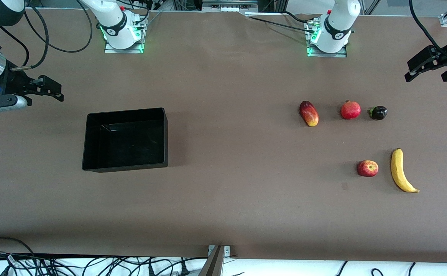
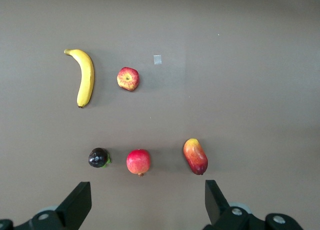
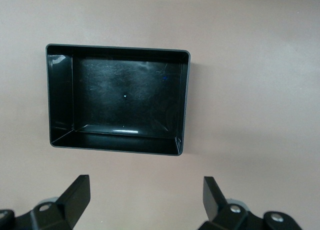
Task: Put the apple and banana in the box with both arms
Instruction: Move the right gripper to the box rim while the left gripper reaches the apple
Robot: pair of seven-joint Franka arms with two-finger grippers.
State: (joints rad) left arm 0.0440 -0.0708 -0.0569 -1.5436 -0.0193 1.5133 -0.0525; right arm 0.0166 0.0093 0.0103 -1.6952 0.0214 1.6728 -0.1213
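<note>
The red and yellowish apple (image 1: 367, 168) (image 2: 128, 78) lies on the table toward the left arm's end. The long yellow banana (image 1: 401, 171) (image 2: 86, 77) lies beside it, closer to that end. The black box (image 1: 166, 138) (image 3: 117, 48) stands toward the right arm's end with nothing in it. My left gripper (image 1: 426, 76) (image 2: 147, 200) hangs open and empty above the table's edge at the left arm's end, apart from the fruit. My right gripper (image 1: 51, 90) (image 3: 146, 197) hangs open and empty over the table beside the box.
A red-yellow mango (image 1: 309, 113) (image 2: 195, 156), a red pomegranate (image 1: 350, 110) (image 2: 138, 161) and a small dark fruit (image 1: 378, 112) (image 2: 99, 158) lie in a row farther from the front camera than the apple. Brown table stretches between box and fruit.
</note>
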